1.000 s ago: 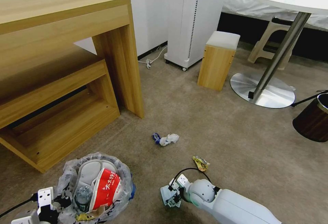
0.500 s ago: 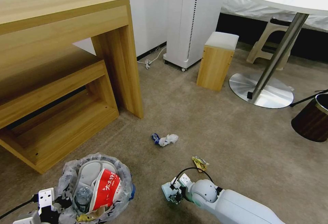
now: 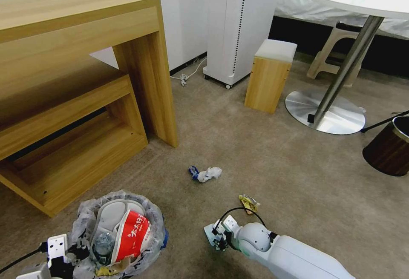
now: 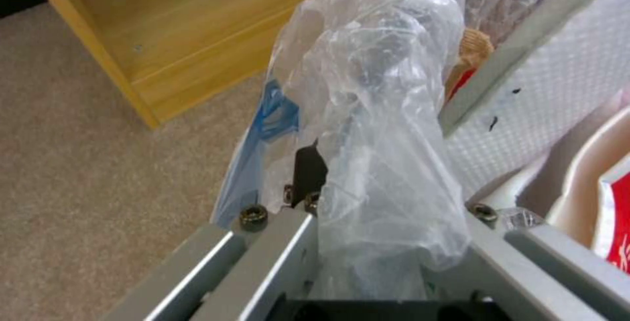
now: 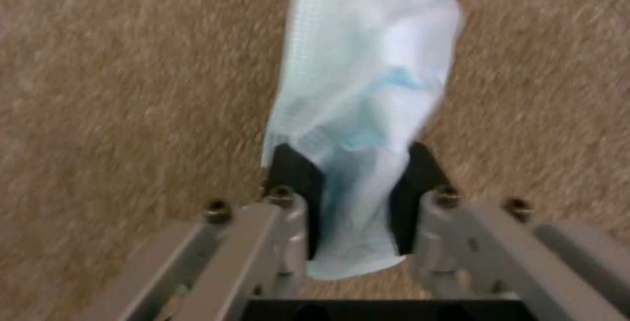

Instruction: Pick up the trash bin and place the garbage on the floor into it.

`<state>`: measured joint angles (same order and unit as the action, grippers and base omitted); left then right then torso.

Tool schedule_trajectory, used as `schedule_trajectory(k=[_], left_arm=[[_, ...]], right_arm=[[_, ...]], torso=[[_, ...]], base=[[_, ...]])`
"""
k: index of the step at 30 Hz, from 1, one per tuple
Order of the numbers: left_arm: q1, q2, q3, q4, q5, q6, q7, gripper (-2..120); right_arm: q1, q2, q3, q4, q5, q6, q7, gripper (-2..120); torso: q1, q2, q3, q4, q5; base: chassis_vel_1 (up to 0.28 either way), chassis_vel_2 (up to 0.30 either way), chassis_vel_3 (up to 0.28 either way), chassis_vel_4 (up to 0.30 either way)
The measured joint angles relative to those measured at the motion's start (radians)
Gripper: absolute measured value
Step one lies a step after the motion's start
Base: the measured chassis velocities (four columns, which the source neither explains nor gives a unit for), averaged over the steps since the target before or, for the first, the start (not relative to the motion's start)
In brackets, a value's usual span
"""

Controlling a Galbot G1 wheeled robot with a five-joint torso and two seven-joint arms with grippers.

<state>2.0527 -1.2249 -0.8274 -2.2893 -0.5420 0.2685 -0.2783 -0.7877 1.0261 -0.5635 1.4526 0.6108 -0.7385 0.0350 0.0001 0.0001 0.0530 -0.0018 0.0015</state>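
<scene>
Trash bin: The trash bin [image 3: 119, 232] sits low by the robot's left side. The left claw [image 4: 387, 222] pinches its crinkly plastic bag at the rim, with a blue patch just beside the pinch.
Inside the bin: Right past the left claw lie a white slipper [image 3: 111, 215], a crushed red and white paper bowl [image 3: 134, 234] and a small plastic bottle [image 3: 102, 245]. I think most of the job is done.
Left claw: It is pressed together on the bin's rim and bag. It is at the bin's left edge.
Right claw: The right claw [image 5: 358, 203] pinches a blue face mask [image 5: 367, 94]. The mask hangs out past the claw tips, over the floor [image 3: 298, 176]. In the head view the right claw [image 3: 215, 238] is off to the right of the bin, well apart from it.
Mask: It is picked up but not yet in the bin. I think it has to go over the bin's open top and be let go.
Left on the floor: A yellow wrapper [image 3: 249, 203] lies just ahead of the right claw. A white tissue with a blue bit [image 3: 205, 173] lies farther ahead, between the claw and the wooden desk [image 3: 85, 79].
How far along: Big things are in, one thing is in the claw, and two small bits wait on the carpet.
Other bin: A dark brown bin [image 3: 387, 147] stands far off to the right. It is not the one for this job.
</scene>
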Motion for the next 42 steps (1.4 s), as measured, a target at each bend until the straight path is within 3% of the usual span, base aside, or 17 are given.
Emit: schedule_trajectory(k=[5, 12, 14, 15, 17, 19, 21, 23, 25, 28, 32, 38, 42], left_arm=[[0.006, 0.005, -0.015, -0.009, -0.015, 0.006, 0.016, 1], [0.009, 0.002, -0.02, -0.014, -0.021, 0.007, 0.05, 1], [0.01, 0.0, -0.019, -0.014, -0.024, 0.005, 0.053, 1], [0.01, 0.0, -0.019, -0.014, -0.024, 0.005, 0.053, 1], [0.014, 0.002, -0.021, -0.018, -0.034, 0.005, 0.059, 1], [0.015, 0.003, -0.022, -0.019, -0.036, 0.005, 0.06, 1], [0.016, 0.008, -0.028, -0.025, -0.044, 0.008, 0.069, 1], [0.017, 0.008, -0.028, -0.026, -0.045, 0.01, 0.07, 1], [0.017, 0.011, -0.032, -0.031, -0.056, 0.017, 0.076, 1], [0.02, 0.014, -0.038, -0.036, -0.063, 0.022, 0.079, 1], [0.023, 0.012, -0.046, -0.042, -0.067, 0.025, 0.082, 1], [0.024, 0.007, -0.048, -0.046, -0.068, 0.026, 0.082, 1], [0.023, 0.004, -0.046, -0.047, -0.062, 0.026, 0.086, 1]], right_arm=[[0.005, -0.008, 0.085, 0.079, 0.018, -0.006, 0.012, 0], [0.072, -0.056, 0.21, 0.288, 0.101, 0.02, 0.045, 0], [0.109, -0.075, 0.235, 0.351, 0.128, 0.229, -0.025, 0], [0.109, -0.075, 0.235, 0.351, 0.128, 0.229, -0.025, 0], [0.137, -0.069, 0.235, 0.361, 0.143, 0.443, -0.175, 0], [0.144, -0.066, 0.232, 0.364, 0.155, 0.486, -0.209, 0], [0.168, -0.043, 0.203, 0.38, 0.252, 0.597, -0.377, 0], [0.172, -0.038, 0.194, 0.381, 0.27, 0.605, -0.413, 0], [0.192, -0.002, 0.131, 0.383, 0.33, 0.615, -0.54, 0], [0.211, 0.031, 0.056, 0.376, 0.349, 0.594, -0.563, 0], [0.223, 0.069, -0.039, 0.361, 0.351, 0.552, -0.54, 0], [0.21, 0.07, -0.068, 0.341, 0.316, 0.528, -0.507, 0], [0.203, 0.05, -0.067, 0.335, 0.303, 0.516, -0.489, 11]], torso=[[0.0, 0.0, 0.0, -0.0001, -0.001], [0.0, 0.0, -0.001, -0.0004, -0.0016], [0.0, 0.0, -0.001, -0.0006, -0.0017], [0.0, 0.0, -0.001, -0.0006, -0.0017], [0.0, 0.0, -0.001, -0.0007, -0.0014], [0.0, 0.0, -0.001, -0.0006, -0.0015], [0.0, 0.0, -0.001, -0.0006, -0.0015], [0.0, 0.0, -0.001, -0.0007, -0.0017], [0.0, 0.0, -0.001, -0.0008, -0.0016], [0.0, 0.0, -0.001, -0.0008, -0.0017], [0.0, 0.0, -0.001, -0.0005, -0.0017], [0.0, 0.0, -0.001, -0.0008, -0.0017], [0.0, 0.0, -0.001, -0.0008, -0.0016]], base=[[0.0, 0.0, 0.0, 0.0], [0.0, 0.0, 0.0, 0.0], [0.0, 0.0, 0.0, 0.0], [0.0, 0.0, 0.0, 0.0], [0.0, 0.0, 0.0, 0.0], [0.0, 0.0, 0.0, 0.0], [0.0, 0.0, 0.0, 0.0], [0.0, 0.0, 0.0, 0.0], [0.0, 0.0, 0.0, 0.0], [0.0, 0.0, 0.0, 0.0], [0.0, 0.0, 0.0, 0.0], [0.0, 0.0, 0.0, 0.0], [0.0, 0.0, 0.0, 0.0]])
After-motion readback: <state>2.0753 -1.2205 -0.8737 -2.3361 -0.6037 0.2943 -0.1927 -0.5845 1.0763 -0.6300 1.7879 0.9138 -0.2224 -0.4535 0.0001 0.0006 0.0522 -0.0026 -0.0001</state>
